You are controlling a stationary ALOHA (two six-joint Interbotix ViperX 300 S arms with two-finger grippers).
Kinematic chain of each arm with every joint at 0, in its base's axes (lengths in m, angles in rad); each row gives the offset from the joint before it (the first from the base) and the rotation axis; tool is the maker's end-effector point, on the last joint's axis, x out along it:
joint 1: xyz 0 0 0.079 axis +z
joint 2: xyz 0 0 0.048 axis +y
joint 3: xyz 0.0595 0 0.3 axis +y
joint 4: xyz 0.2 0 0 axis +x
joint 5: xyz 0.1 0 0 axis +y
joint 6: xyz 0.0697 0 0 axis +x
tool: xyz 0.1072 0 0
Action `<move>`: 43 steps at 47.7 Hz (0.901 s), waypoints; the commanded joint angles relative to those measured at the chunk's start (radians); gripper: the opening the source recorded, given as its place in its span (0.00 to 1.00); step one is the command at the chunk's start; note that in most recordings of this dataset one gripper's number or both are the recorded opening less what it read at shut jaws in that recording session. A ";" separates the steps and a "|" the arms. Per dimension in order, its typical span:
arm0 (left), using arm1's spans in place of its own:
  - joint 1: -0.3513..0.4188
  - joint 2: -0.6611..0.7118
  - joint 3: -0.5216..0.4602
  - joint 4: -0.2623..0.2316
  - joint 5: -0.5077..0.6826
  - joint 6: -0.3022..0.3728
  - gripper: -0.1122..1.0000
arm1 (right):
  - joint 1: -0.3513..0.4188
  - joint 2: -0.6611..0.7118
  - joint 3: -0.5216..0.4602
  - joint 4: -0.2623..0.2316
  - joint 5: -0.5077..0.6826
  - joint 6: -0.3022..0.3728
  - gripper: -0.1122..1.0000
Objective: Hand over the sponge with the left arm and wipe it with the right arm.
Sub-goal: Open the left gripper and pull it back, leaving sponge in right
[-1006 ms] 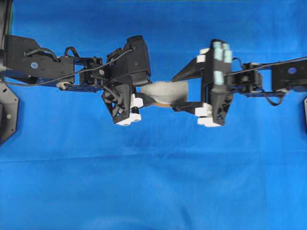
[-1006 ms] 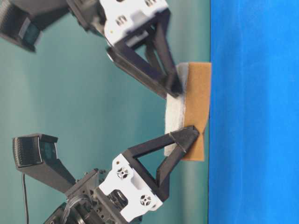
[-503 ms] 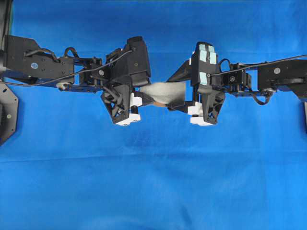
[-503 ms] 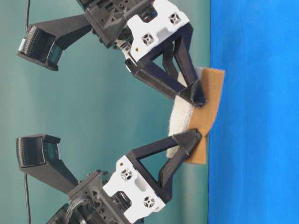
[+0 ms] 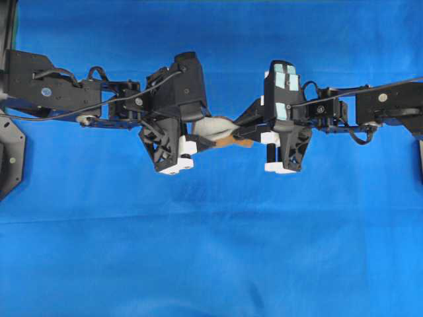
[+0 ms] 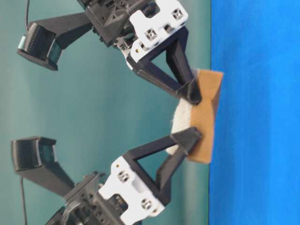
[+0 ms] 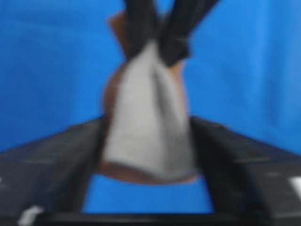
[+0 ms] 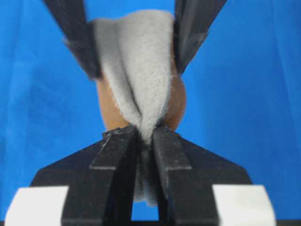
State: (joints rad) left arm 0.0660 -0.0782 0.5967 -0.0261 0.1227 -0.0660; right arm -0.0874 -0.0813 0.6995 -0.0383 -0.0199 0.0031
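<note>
Right end effector [image 8: 145, 141] pinching creased grey felt sponge [image 8: 141, 66], left end effector [image 7: 146, 141] spread around it

Grey-and-orange sponge [image 8: 141, 89], pinched into a fold, held above blue cloth

Two black end effectors meet at the sponge [image 6: 206, 117] against the blue cloth [image 6: 258, 112].

The sponge [image 5: 218, 132] hangs above the bench [image 5: 211, 251], between the two claws. The left claw [image 5: 198, 135] lies at its left end. The right claw [image 5: 246, 134] pinches its right end.
</note>
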 commanded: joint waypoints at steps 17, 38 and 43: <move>-0.009 -0.224 0.143 0.002 -0.071 0.000 0.79 | -0.002 -0.103 0.051 -0.002 0.008 0.006 0.23; -0.009 -0.319 0.238 0.002 -0.141 -0.002 0.79 | -0.002 -0.107 0.054 -0.002 0.026 0.009 0.23; -0.009 -0.319 0.239 0.002 -0.141 0.000 0.79 | -0.002 -0.101 0.051 0.000 0.026 0.011 0.23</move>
State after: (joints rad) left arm 0.0598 -0.3820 0.8468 -0.0245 -0.0092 -0.0675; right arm -0.0890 -0.1718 0.7670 -0.0383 0.0092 0.0107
